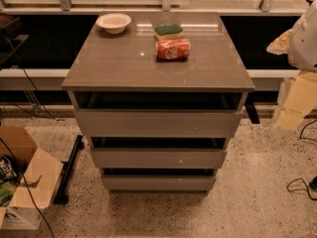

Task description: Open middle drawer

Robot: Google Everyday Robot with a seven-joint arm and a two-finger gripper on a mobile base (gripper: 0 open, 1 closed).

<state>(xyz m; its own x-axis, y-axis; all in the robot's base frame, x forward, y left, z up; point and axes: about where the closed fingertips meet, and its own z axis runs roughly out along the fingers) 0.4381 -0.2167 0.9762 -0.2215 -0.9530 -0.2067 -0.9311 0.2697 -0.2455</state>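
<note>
A grey-brown cabinet stands in the middle of the camera view with three flat, handleless drawer fronts stacked one under the other. The middle drawer (pixel 158 158) is the medium-width one, with a tiny pale speck on its face right of centre. It sits flush in line with the others, with a dark gap above it. The widest drawer front (pixel 157 124) is above it and the narrowest (pixel 158 183) is below. My gripper (pixel 281 42) is at the far right edge on the white and pale-yellow arm (pixel 299 83), level with the cabinet top and well away from the drawer fronts.
On the cabinet top (pixel 114 63) are a white bowl (pixel 114 23), a green-and-yellow sponge (pixel 168 31) and a red can lying on its side (pixel 173 49). An open cardboard box (pixel 22 177) stands on the floor at the left. Cables lie at the right (pixel 299 185).
</note>
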